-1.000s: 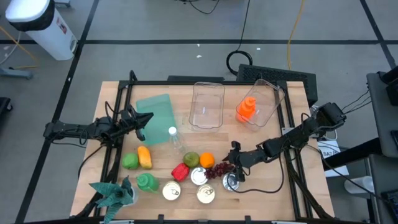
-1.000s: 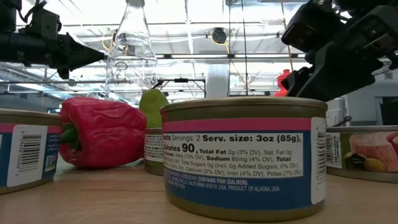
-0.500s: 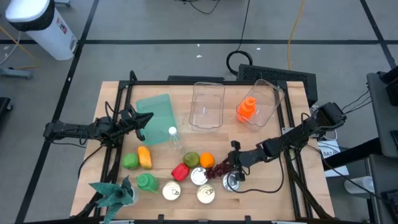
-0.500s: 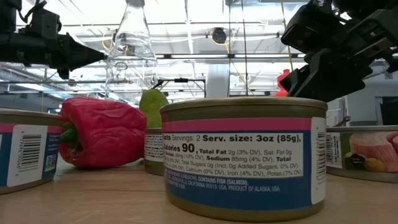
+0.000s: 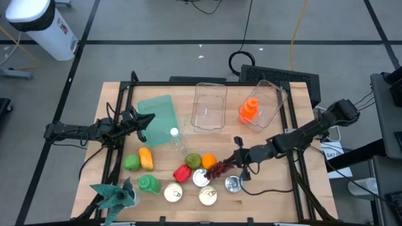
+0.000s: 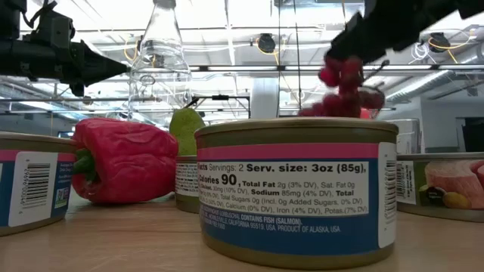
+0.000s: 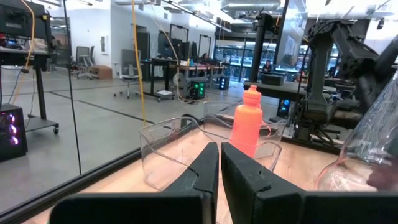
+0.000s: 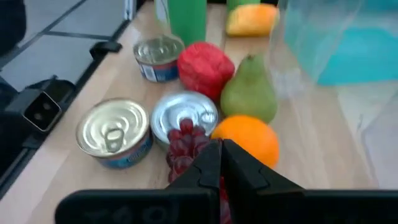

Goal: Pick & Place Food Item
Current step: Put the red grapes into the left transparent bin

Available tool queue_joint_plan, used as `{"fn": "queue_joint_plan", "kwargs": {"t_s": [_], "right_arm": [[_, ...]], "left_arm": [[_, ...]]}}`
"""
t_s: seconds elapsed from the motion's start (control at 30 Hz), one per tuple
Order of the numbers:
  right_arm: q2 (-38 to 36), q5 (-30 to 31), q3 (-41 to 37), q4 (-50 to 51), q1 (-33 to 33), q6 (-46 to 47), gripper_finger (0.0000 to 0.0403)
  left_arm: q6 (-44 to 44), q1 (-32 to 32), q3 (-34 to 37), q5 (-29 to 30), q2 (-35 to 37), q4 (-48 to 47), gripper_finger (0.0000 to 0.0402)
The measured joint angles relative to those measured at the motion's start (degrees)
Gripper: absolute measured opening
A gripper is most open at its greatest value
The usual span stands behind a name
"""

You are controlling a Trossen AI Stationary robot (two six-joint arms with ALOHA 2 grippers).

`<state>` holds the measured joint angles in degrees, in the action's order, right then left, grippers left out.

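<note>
We have the right gripper (image 5: pixel 233 162) clamped on the grape bunch (image 5: pixel 220 168), which hangs below and ahead of the fingers, lifted clear above the cans (image 8: pixel 114 132) in the low view. From there the clear bins (image 5: pixel 210 105) lie toward the table's far edge, side by side. Left gripper (image 5: pixel 146 119) sits closed and empty, waiting by the teal sheet (image 5: pixel 157 113), farther off.

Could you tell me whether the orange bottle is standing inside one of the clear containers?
Yes, in the high view the orange bottle stands inside the right-hand clear container, while the other clear container beside it holds nothing.
</note>
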<state>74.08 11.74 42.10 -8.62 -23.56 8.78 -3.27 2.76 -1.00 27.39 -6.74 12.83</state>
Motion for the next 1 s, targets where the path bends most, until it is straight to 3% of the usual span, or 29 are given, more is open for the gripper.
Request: {"fn": "queue_joint_plan", "kwargs": {"t_s": [0.3, 0.43, 0.63, 1.0], "right_arm": [[-4.85, -0.51, 9.64, 9.42, 4.4, -5.28, 0.0001], [-5.46, -4.26, 16.56, 13.85, 8.82, -7.62, 0.0001], [-4.81, -4.45, 24.67, 16.27, 16.78, -13.01, 0.0001], [3.45, -4.69, 21.93, 9.36, 34.02, -14.22, 0.0]], "left_arm": [[0.0, 0.0, 0.0, 0.03, 0.0, -0.27, 0.0026], [0.14, 0.0, -0.01, 0.14, -0.01, -0.32, 0.0026], [0.51, 0.0, -0.01, 0.65, -0.01, -0.55, 0.0026], [1.45, 0.0, -0.01, 1.19, 0.01, -0.8, 0.0026]]}}
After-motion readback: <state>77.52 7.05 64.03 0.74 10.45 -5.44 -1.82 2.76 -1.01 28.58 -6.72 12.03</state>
